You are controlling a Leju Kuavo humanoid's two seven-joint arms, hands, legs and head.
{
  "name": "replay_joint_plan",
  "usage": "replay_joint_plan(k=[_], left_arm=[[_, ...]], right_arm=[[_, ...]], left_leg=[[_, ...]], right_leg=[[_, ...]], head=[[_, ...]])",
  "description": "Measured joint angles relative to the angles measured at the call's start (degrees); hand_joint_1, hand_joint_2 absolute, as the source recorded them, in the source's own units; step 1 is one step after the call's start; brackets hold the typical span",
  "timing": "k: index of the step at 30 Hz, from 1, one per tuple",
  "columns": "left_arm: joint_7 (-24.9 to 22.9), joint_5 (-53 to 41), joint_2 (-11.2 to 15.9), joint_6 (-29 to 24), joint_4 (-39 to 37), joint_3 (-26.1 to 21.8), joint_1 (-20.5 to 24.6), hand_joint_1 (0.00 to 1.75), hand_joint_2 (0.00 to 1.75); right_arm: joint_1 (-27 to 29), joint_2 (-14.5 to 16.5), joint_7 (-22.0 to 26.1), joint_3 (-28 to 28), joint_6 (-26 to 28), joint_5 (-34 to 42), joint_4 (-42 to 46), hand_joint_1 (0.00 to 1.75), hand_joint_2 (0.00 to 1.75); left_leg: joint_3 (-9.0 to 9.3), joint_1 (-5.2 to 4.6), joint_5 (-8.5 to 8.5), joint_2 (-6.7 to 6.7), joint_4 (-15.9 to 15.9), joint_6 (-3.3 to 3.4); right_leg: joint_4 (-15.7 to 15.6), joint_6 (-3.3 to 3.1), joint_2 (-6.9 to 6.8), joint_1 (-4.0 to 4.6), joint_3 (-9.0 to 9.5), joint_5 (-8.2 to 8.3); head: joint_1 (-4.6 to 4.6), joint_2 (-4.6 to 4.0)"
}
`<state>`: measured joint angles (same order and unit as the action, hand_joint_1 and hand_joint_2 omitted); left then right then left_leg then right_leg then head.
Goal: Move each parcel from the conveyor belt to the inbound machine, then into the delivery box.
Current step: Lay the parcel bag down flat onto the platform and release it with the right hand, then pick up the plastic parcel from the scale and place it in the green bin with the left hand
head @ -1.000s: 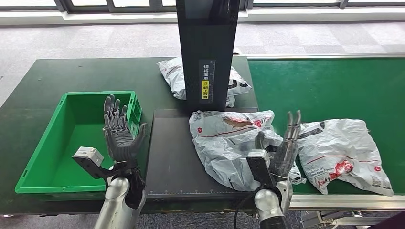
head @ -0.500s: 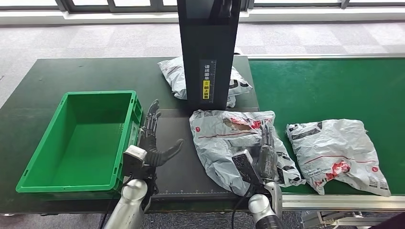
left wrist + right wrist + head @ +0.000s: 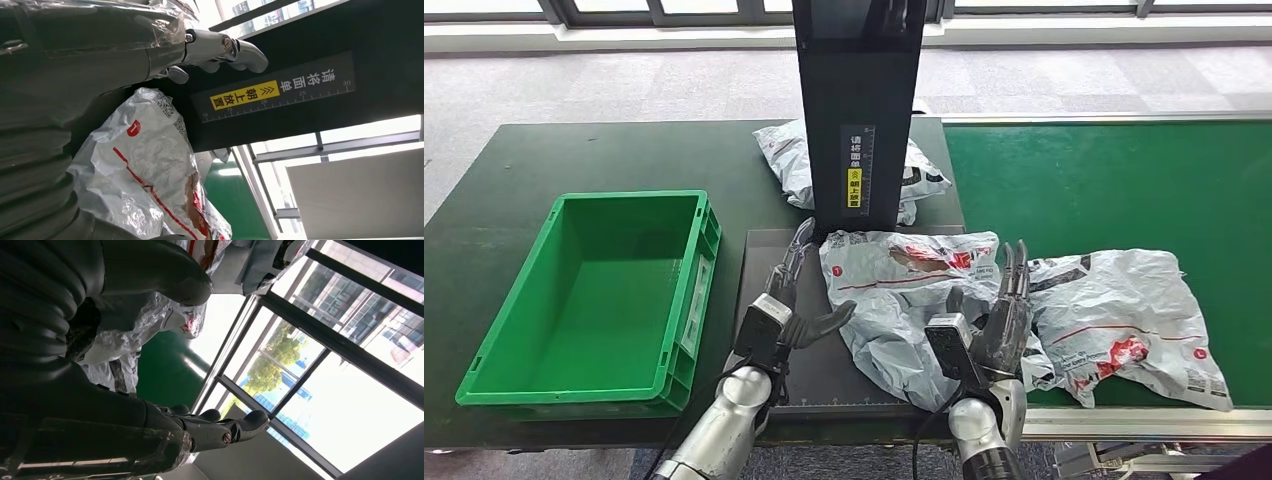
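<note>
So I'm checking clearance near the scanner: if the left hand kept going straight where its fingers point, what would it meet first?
Probably the scanner's black post. The left hand is open over the black platform, fingers aimed up and away towards the post's base, with the parcel just to its right. Depth is unclear, so it might brush the parcel's edge.

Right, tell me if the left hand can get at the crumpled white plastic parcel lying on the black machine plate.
Probably yes. The left hand hovers open over the black plate right beside the crumpled white parcel, with nothing between them. The right hand flanks the parcel's far side.
</note>
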<state>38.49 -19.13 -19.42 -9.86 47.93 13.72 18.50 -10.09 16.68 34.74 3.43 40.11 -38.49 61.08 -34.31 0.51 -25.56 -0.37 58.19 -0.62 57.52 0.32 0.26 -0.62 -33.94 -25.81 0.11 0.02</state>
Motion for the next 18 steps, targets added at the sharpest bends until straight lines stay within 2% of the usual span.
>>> replay_joint_plan(k=[6,10,18], left_arm=[[-0.09,0.01,-0.17,0.05,-1.2,0.23,0.45,0.0,1.75],[-0.89,0.86,-0.54,-0.56,-2.68,2.3,1.99,0.0,1.75],[-2.62,-1.03,-1.43,-1.79,-5.4,6.32,4.97,0.0,1.75]], right_arm=[[0.44,0.26,1.55,0.43,0.02,-0.52,0.98,0.0,1.75],[1.35,1.1,4.97,2.96,0.07,-0.84,5.24,0.0,1.75],[2.59,1.16,5.44,4.92,0.06,2.23,13.85,0.0,1.75]], left_leg=[[0.0,-0.01,0.0,-0.02,0.01,0.0],[-0.03,-0.02,-0.01,-0.13,0.02,0.02],[-0.03,-0.05,-0.03,-0.09,0.02,0.04]], right_leg=[[0.0,0.0,-0.01,-0.01,-0.01,0.0],[0.0,0.01,-0.07,-0.02,0.04,-0.01],[-0.04,0.02,-0.04,-0.05,0.02,-0.01]], head=[[0.0,0.0],[0.0,0.0],[0.02,0.0]])
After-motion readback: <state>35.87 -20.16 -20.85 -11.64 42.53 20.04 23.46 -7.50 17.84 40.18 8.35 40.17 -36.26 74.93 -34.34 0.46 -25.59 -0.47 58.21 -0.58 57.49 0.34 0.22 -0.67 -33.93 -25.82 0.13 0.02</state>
